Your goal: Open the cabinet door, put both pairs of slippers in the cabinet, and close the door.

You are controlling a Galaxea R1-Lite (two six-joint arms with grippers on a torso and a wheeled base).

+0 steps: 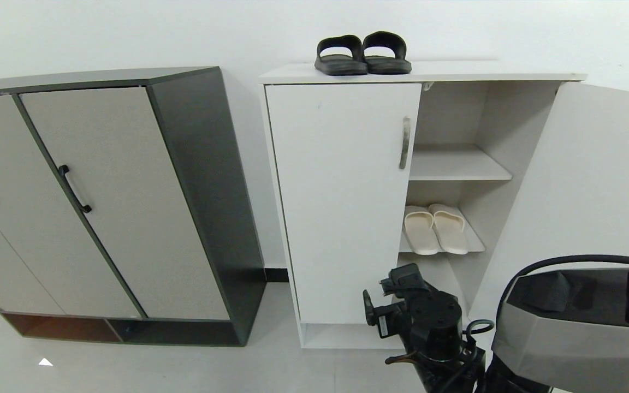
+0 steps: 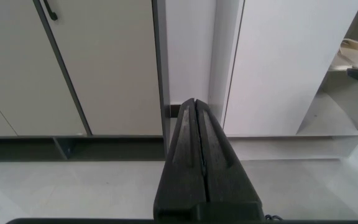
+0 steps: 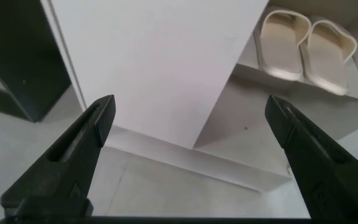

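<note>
Black rubber slide slippers sit paired on top of the white two-door cabinet, high above the right end effector, which hangs low with its jaws spread wide, holding nothing. Cream foam slippers already lie on the middle shelf, above and beyond it, so the black pair is what is left to stow. The swung-open right door and the edge of the shut left door bound the reach-in gap. The left end effector is pressed closed, unladen.
</note>
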